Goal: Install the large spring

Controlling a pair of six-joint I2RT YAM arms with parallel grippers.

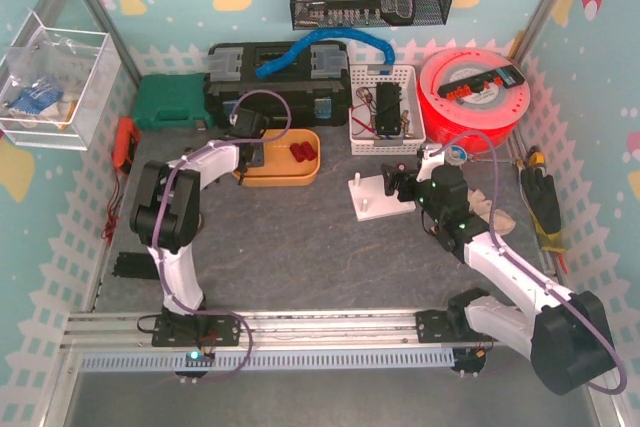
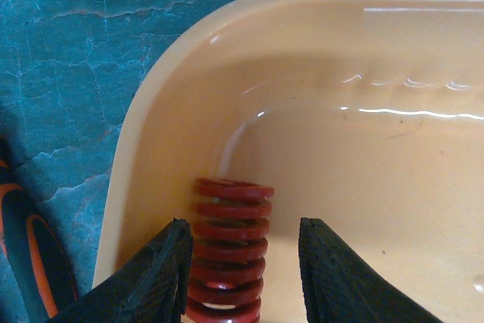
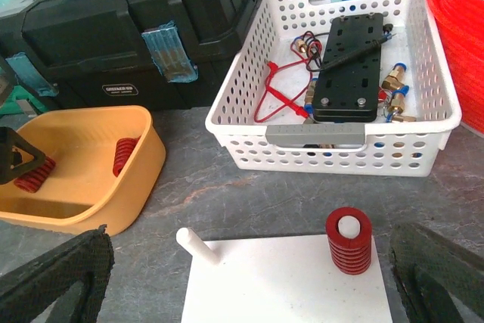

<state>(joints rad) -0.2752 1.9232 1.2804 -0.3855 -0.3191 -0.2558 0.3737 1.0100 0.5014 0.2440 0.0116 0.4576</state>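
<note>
Just inside the yellow tray's corner, the left claw straddles a red spring, unclamped; the right claw gapes wide.

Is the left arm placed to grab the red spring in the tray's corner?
Probably yes: the left gripper stands open astride the red spring with nothing between, though the tray wall is close.

Spring, in the tray's corner: lower coils cut off at the picture's bottom edge, likewise the left tool's fingers flanking it. From the right wrist, one end hidden behind that tool.
</note>
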